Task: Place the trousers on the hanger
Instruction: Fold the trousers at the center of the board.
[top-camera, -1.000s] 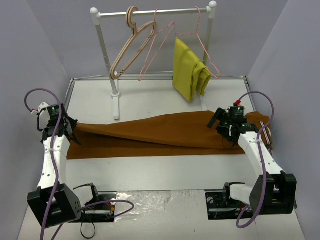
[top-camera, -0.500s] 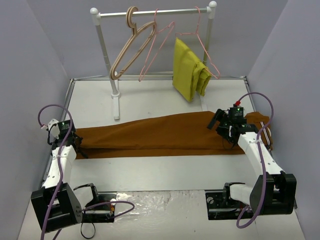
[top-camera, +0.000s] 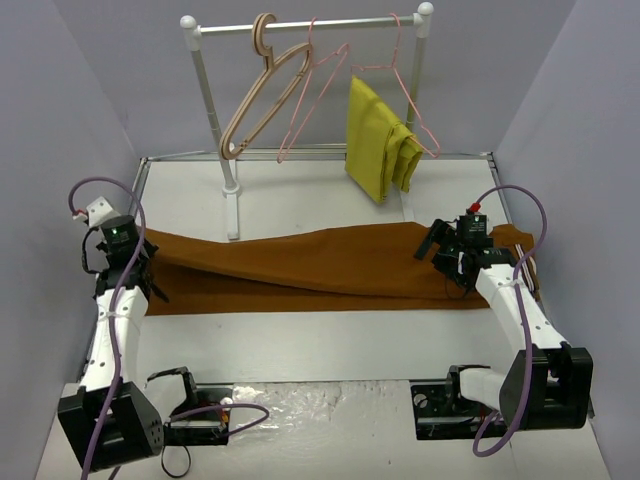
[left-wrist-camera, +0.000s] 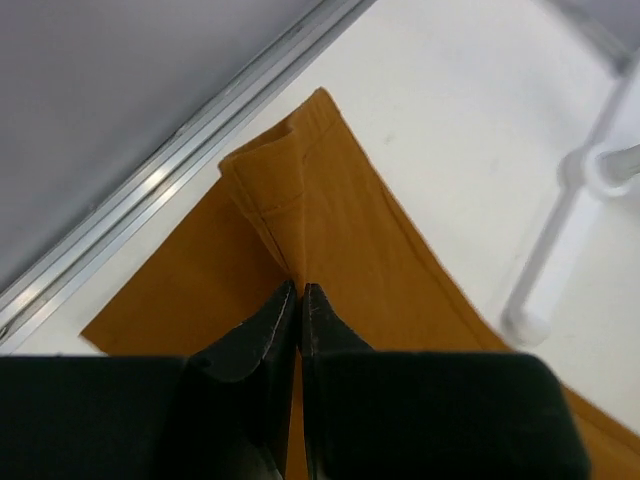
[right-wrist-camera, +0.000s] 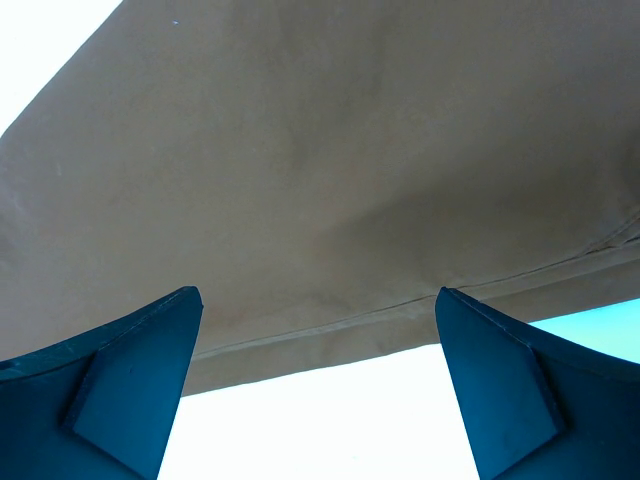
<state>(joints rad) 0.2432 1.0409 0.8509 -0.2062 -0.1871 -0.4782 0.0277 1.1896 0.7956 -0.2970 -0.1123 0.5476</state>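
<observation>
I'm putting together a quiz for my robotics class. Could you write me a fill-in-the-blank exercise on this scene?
1. The left gripper is ____ on one end of the trousers.
2. The right gripper hovers above the trousers with its jaws ____.
3. The empty pink wire hanger hangs between the wooden hanger and the ____ garment.
Missing words: shut; open; yellow.

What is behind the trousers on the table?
A white clothes rail stands behind the trousers, carrying a wooden hanger, a bare pink hanger, and another pink hanger holding a folded yellow garment. That garment covers its hanger's lower bar.
</observation>
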